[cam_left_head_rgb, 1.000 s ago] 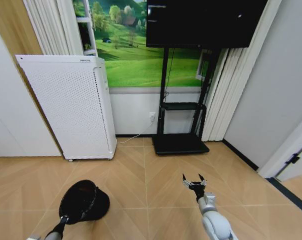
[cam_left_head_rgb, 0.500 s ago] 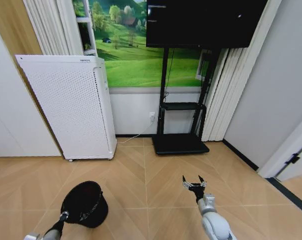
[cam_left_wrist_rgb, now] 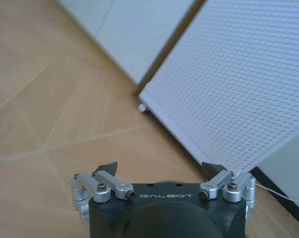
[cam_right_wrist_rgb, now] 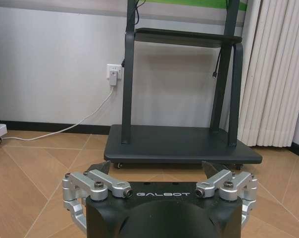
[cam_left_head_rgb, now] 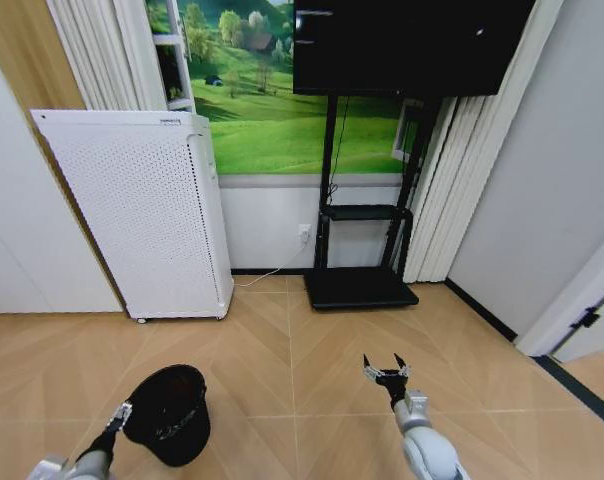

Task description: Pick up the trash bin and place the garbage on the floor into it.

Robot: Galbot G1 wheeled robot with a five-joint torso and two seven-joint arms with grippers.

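The trash bin (cam_left_head_rgb: pixel 168 414) is seen low on the left, upright on the floor (cam_left_head_rgb: pixel 302 340), in front of the white appliance (cam_left_head_rgb: pixel 142 210). The left gripper (cam_left_head_rgb: pixel 119 414) is placed at its rim; the rim is not grasped, and the fingers are spread in the left wrist view. The right gripper (cam_left_head_rgb: pixel 384 371) is released, its fingers spread, pointed toward the black TV stand (cam_left_head_rgb: pixel 360 285).

Tan herringbone floor (cam_left_head_rgb: pixel 312 330); white perforated appliance (cam_left_head_rgb: pixel 142 210) far left, black TV stand (cam_left_head_rgb: pixel 362 250) w/ TV (cam_left_head_rgb: pixel 402 45) centre, curtains (cam_left_head_rgb: pixel 452 190) right.
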